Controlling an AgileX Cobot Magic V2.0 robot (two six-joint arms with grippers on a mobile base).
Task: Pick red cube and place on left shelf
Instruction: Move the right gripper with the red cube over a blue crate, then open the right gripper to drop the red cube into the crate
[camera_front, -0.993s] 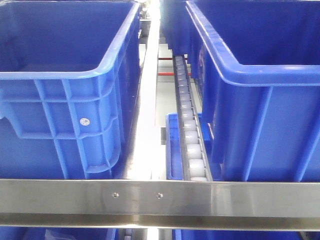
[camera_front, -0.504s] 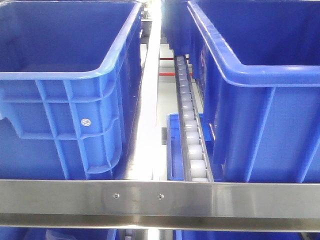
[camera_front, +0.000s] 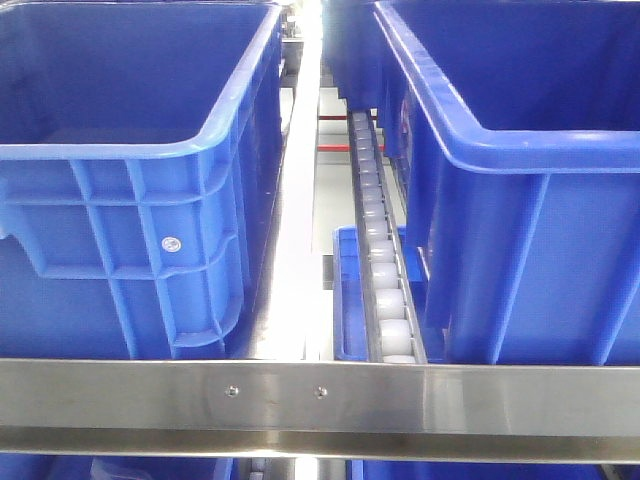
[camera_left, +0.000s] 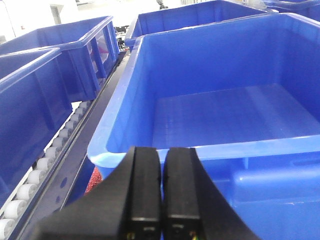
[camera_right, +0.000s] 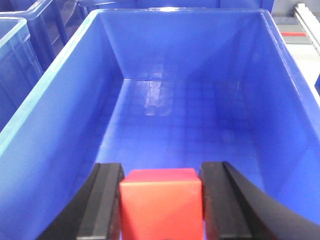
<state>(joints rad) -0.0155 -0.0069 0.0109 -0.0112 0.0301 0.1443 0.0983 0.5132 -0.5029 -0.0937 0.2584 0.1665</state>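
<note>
The red cube (camera_right: 161, 200) is clamped between the black fingers of my right gripper (camera_right: 161, 175), which is shut on it above the inside of a deep blue crate (camera_right: 165, 110). My left gripper (camera_left: 162, 152) is shut with nothing between its fingers, just in front of the near rim of another blue crate (camera_left: 225, 115). The left shelf shows in the front view as a stainless front rail (camera_front: 320, 395), a white roller track (camera_front: 385, 290) and two large open blue crates (camera_front: 120, 200) (camera_front: 540, 250). Neither gripper appears in the front view.
In the left wrist view a roller track (camera_left: 45, 165) runs along the left, with more blue crates (camera_left: 60, 55) beyond it. A small red textured patch (camera_left: 94, 177) shows under the near crate's corner. A lower blue crate (camera_front: 350, 300) sits between the two big ones.
The front view has shifted only very slightly; the crates and rail stand as before. No gripper shows in those frames.
</note>
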